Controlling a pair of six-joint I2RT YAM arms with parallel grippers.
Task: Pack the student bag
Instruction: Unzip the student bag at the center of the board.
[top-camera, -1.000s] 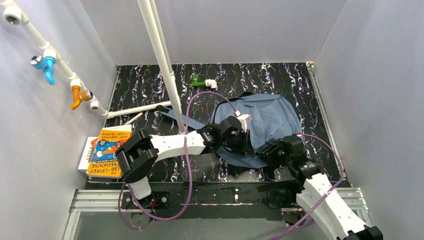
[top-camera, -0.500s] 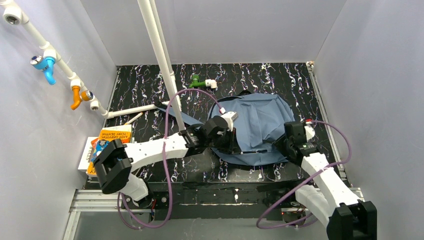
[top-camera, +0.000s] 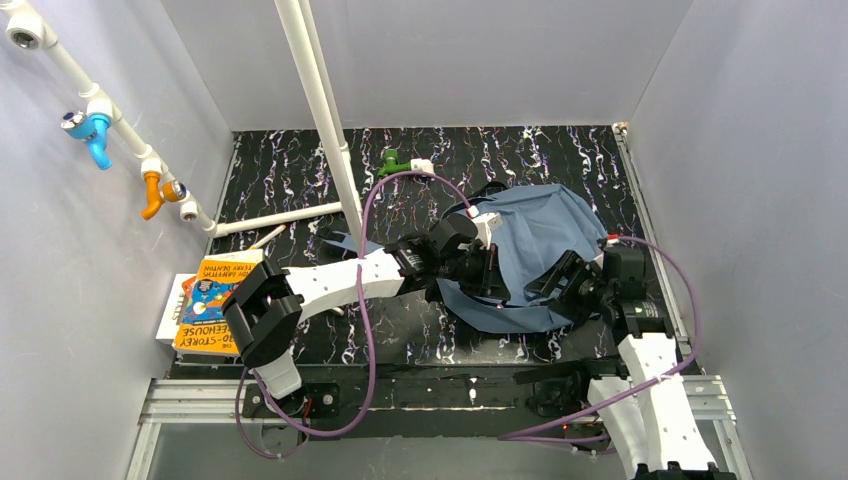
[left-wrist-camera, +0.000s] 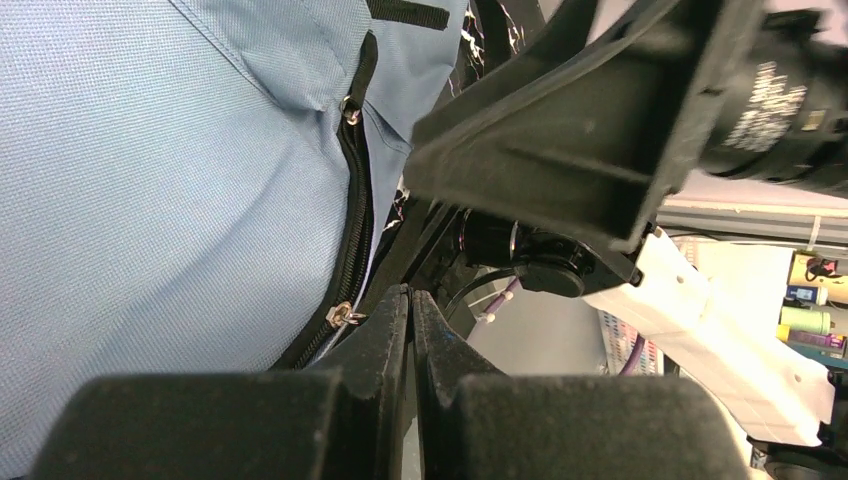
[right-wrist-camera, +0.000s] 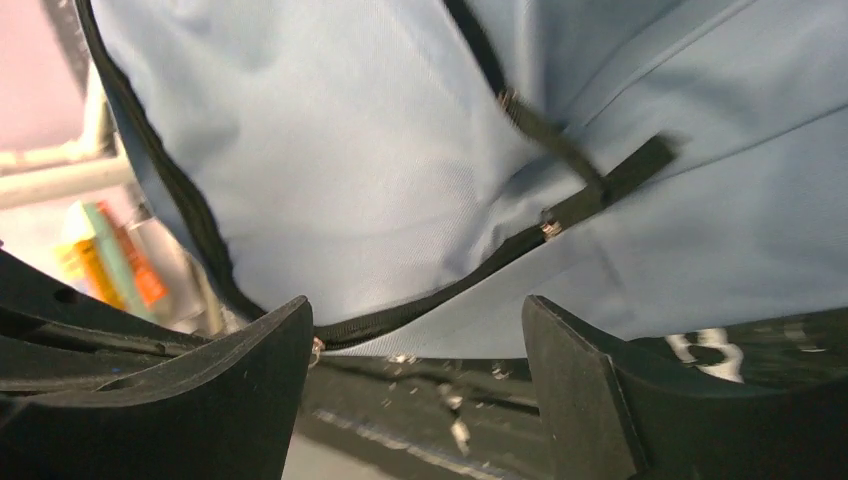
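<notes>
**A:** As you scan from the left wall, what comes first?

**B:** A flat stack of orange-and-yellow paperback books (top-camera: 212, 300) at the edge of the black, white-streaked tabletop (top-camera: 290, 170), well apart from the rest.

**A:** And the left gripper (left-wrist-camera: 410, 296)?

**B:** Its jaws are pressed tightly together just beside the black zipper (left-wrist-camera: 355, 230) of the large, soft, slate-blue fabric student bag (top-camera: 545, 235). I cannot tell whether any cloth is pinched.

**A:** Where does the bag lie?

**B:** On the right half of the tabletop, between both grippers.

**A:** The right gripper (right-wrist-camera: 415, 310)?

**B:** It gapes wide at the bag's near right edge, holding nothing.
</notes>
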